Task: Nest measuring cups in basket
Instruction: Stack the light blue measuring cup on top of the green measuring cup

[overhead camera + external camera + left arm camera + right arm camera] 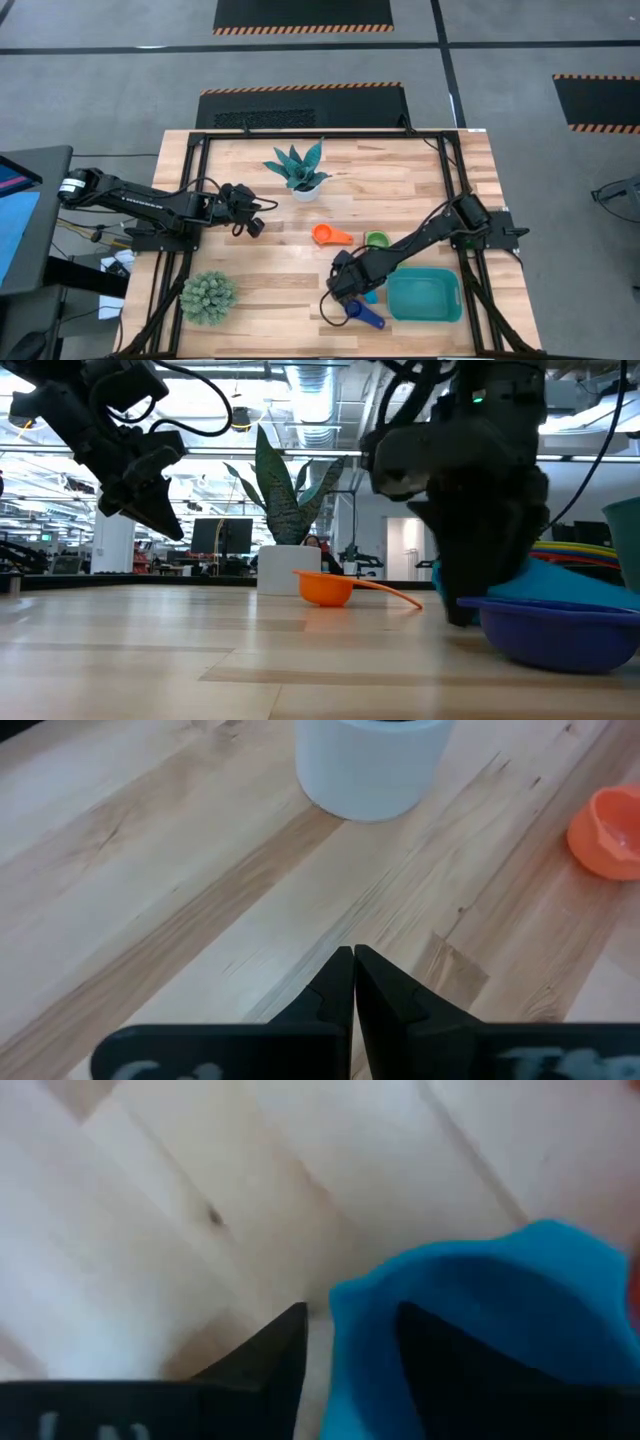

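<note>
Pincer (pixel 345 1345) around light-blue cup (pixel 480 1330)

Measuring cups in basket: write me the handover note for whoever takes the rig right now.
Right gripper: closing on the light blue plastic measuring cup, low at the table beside the teal plastic basket.
Left gripper: shut, empty, raised near the white plant pot.
Orange cup, green cup and dark blue cup lie on the table.
The basket looks empty; some nesting remains.
</note>
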Controlling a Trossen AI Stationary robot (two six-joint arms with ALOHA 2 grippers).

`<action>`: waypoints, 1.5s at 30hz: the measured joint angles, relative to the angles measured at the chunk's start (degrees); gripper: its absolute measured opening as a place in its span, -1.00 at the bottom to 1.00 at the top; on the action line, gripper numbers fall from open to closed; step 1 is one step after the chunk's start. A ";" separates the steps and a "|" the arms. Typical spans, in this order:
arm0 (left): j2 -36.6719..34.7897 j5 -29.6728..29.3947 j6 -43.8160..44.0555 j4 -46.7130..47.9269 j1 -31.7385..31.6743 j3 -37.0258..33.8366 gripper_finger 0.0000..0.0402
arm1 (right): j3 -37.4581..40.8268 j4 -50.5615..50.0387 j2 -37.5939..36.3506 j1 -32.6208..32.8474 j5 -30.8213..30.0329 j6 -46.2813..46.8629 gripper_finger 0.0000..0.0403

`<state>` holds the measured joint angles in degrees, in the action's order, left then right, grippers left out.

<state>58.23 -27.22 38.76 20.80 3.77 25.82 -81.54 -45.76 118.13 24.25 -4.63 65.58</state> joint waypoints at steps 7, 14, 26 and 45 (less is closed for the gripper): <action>0.01 -0.02 0.00 -0.49 0.00 0.02 -1.00 | -0.52 2.98 -0.07 0.04 0.65 -1.50 -0.53; 0.01 -0.03 0.00 -0.81 0.00 0.02 -1.00 | -3.78 2.88 -0.06 0.09 0.22 -9.85 -0.93; 0.01 -0.41 -0.55 -0.81 0.00 0.02 -1.00 | -22.60 -25.29 -0.11 1.48 -17.05 -41.14 -0.91; 0.01 -2.02 -0.59 -0.81 0.00 0.02 -1.00 | -10.04 -43.80 -12.31 0.59 -15.27 -33.61 -0.95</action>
<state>58.24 -29.24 38.17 19.99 3.77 25.85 -91.58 -89.56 105.81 24.84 -19.90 31.97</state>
